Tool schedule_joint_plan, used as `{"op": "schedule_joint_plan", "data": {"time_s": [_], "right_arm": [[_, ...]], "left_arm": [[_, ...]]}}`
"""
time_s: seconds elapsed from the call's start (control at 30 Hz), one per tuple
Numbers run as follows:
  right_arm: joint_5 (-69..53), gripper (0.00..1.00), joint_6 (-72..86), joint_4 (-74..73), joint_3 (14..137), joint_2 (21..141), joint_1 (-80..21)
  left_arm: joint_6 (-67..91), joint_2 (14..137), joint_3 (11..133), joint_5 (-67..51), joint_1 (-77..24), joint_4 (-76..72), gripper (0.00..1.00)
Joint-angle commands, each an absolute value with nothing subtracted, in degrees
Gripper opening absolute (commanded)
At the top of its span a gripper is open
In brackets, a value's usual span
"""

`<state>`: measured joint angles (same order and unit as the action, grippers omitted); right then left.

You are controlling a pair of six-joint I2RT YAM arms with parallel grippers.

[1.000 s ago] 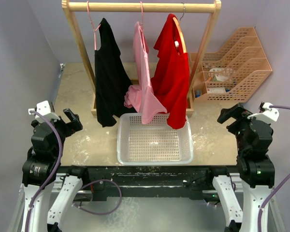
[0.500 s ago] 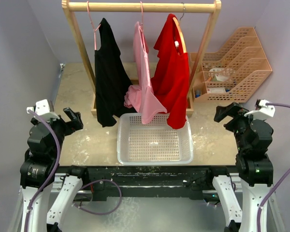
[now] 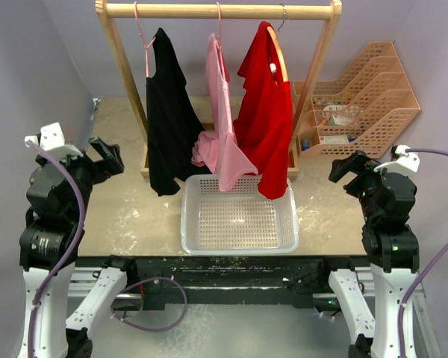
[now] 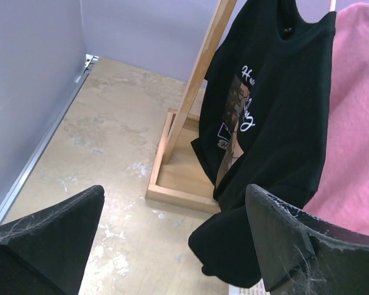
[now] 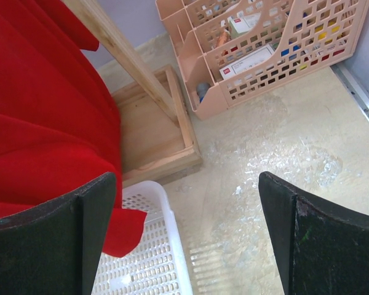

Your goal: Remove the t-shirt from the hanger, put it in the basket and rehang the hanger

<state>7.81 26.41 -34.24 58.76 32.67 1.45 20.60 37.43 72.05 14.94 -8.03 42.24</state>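
Three t-shirts hang on hangers from a wooden rack [image 3: 216,10]: a black one [image 3: 168,119] on the left, a pink one [image 3: 224,134] in the middle, a red one [image 3: 265,112] on the right. The black shirt [image 4: 277,123] fills the right of the left wrist view, with the pink shirt [image 4: 357,123] beside it. The red shirt [image 5: 43,110] fills the left of the right wrist view. My left gripper [image 3: 108,155] is open and empty, left of the rack. My right gripper [image 3: 347,168] is open and empty, right of the rack.
A white perforated basket [image 3: 239,216] sits on the table below the shirts, also in the right wrist view [image 5: 154,264]. A peach file organiser [image 3: 362,101] with small items stands at the back right. The rack's wooden base frame [image 4: 184,184] lies on the table.
My left arm has risen and moved farther from the near edge. My right gripper has shifted slightly towards the rack. Both grippers stay open.
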Motion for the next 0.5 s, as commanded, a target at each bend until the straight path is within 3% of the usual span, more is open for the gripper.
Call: {"op": "schedule_joint_plan", "data": {"time_s": [0.0,0.2,0.47], "right_arm": [[7.3,1.0,26.4,-31.8,60.0,32.4,1.2],[5.7,0.99,24.8,-31.3,60.4,31.4,1.2],[4.9,0.91,24.3,-30.3,59.4,30.2,1.2]], "left_arm": [[22.2,41.1,76.0,13.0,-8.3,35.4,0.99],[21.7,52.2,89.0,9.0,-8.3,36.5,0.99],[21.4,65.9,107.7,4.0,-8.2,39.3,1.0]]}}
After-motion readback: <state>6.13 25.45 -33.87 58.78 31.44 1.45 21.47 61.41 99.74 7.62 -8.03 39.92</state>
